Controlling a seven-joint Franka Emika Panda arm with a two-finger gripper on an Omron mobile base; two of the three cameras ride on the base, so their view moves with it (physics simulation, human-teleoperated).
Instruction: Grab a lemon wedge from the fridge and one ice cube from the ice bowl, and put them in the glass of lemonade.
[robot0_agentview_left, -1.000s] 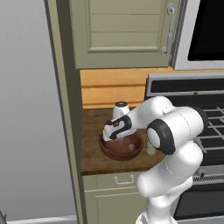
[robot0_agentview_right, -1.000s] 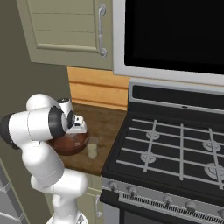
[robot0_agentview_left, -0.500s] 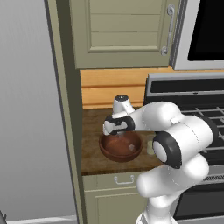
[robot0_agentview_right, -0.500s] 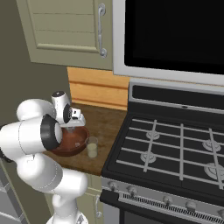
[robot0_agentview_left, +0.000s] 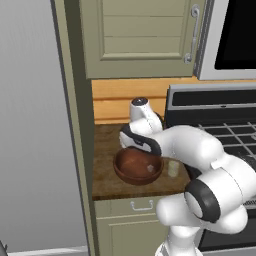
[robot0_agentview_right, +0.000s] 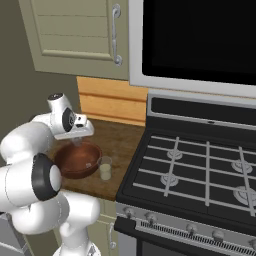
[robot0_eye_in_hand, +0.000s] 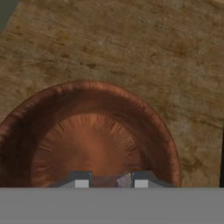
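Before the lift: ice cube (robot0_eye_in_hand: 124, 180) still lying in the ice bowl below the part-closed tool (robot0_eye_in_hand: 111, 180) fingers, not yet gripped; once it is, a straight, slow rise is advised before carrying right to the glass of lemonade (robot0_agentview_left: 173, 168) on the counter (robot0_agentview_left: 107, 185).

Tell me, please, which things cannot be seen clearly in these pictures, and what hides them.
- Hand view: whether the fingers hold the small pale ice cube; the bottom edge cuts them off.
- Left base view: the short clear glass of lemonade is partly behind the white arm.
- Right base view: the cube inside the round reddish-brown wooden bowl shows only as a small pale spot.
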